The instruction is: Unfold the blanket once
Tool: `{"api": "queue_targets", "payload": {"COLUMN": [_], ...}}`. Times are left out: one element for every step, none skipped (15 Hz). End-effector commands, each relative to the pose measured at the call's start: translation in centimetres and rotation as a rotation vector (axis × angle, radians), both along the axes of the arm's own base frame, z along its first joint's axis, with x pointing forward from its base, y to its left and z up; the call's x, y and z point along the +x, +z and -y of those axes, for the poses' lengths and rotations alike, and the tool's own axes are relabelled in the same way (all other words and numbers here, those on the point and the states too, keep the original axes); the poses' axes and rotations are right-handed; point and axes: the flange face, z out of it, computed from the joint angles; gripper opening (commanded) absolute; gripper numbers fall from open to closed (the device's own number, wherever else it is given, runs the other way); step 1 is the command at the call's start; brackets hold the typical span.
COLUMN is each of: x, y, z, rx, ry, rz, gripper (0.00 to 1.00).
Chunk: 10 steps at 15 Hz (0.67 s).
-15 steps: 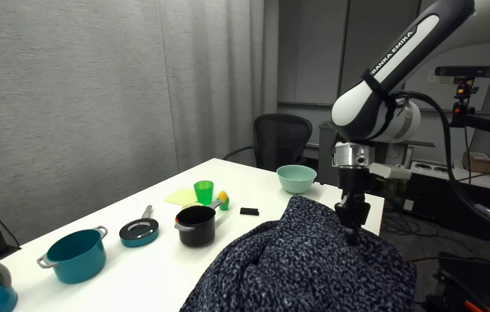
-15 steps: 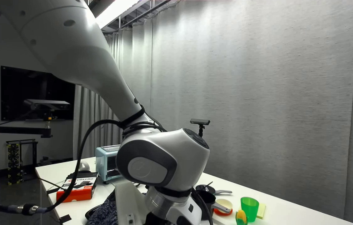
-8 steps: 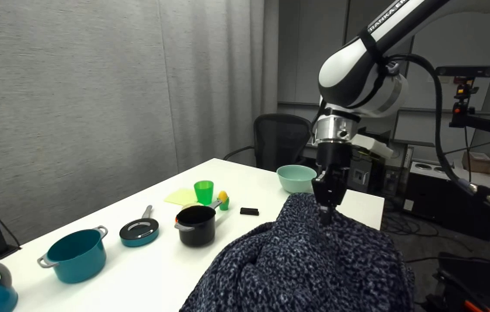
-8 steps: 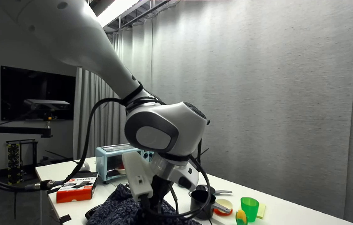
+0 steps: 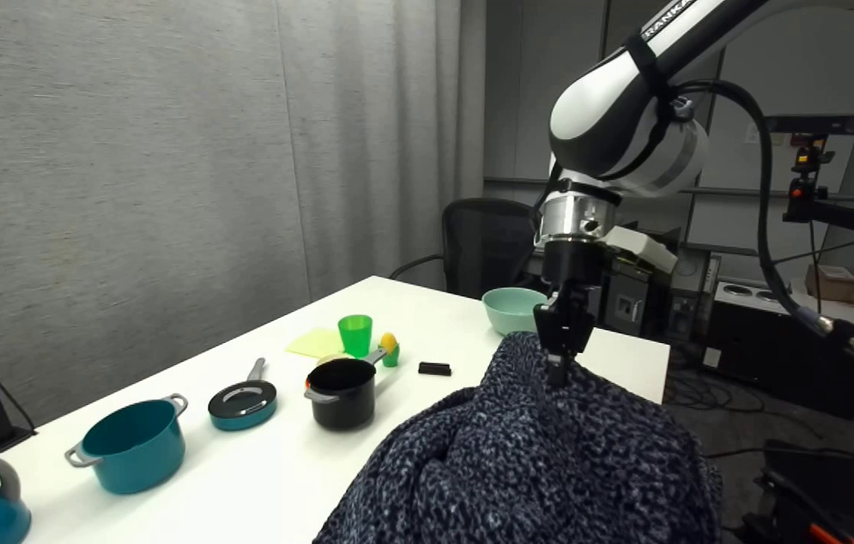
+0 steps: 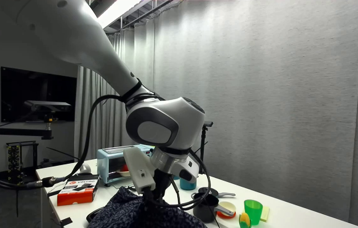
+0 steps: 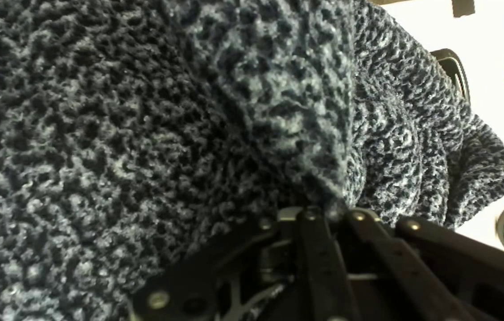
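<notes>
My arm (image 5: 593,125) insp.: forearm (image 6: 87,41) slopes dn. to a bent wrist (image 6: 183,122) in both ext. views. Metal flange (image 5: 577,217) approx. vert. in an ext. view, slight tilt obs. I note gripper (image 7: 333,215) below it, pointing dn., jaws drawn tog.; fine detail too dark to certify.

Dark navy blanket (image 5: 533,468) flecked with pale grey, white surface (image 5: 253,483)

The end effector (image 5: 558,372) is black; the arm (image 5: 589,109) is white, dark grey and black. The teal pot (image 5: 140,455) and the black pot (image 5: 344,406) are grey-handled; the pan (image 5: 243,405) is teal, black and grey. The cup (image 5: 355,337) is green, the bowl (image 5: 510,313) mint, the paper (image 5: 310,344) pale yellow, the corn (image 6: 245,219) yellow and green, the toaster (image 6: 103,167) light blue, the box (image 6: 77,197) orange-red, white and black, the chair (image 5: 490,245) black, the curtain (image 5: 132,189) grey with fine streaks.
</notes>
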Motion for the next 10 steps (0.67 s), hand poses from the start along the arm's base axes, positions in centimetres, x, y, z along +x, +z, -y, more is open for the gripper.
{"api": "queue_targets", "payload": {"x": [0.0,0.0,0.2,0.5,1.2,1.9,2.8,3.6,4.5,5.2], "y": [0.1,0.1,0.2,0.4,0.7,1.0,1.3,1.6,1.8,2.0], "z": [0.0,0.0,-0.2,-0.6,-1.6,-2.5,-4.2,-5.8,-7.9,-9.7], "rx": [0.0,0.0,-0.001,-0.001,0.013,0.01,0.011,0.002,0.0,-0.002], "ry": [0.0,0.0,-0.006,-0.004,0.014,0.038,0.081,0.123,0.177,0.222], "rz": [-0.001,-0.001,0.002,0.001,0.015,0.026,0.038,0.051,0.058,0.065], "gripper": [0.07,0.02,0.02,0.02,0.02,0.02,0.02,0.02,0.02,0.02]}}
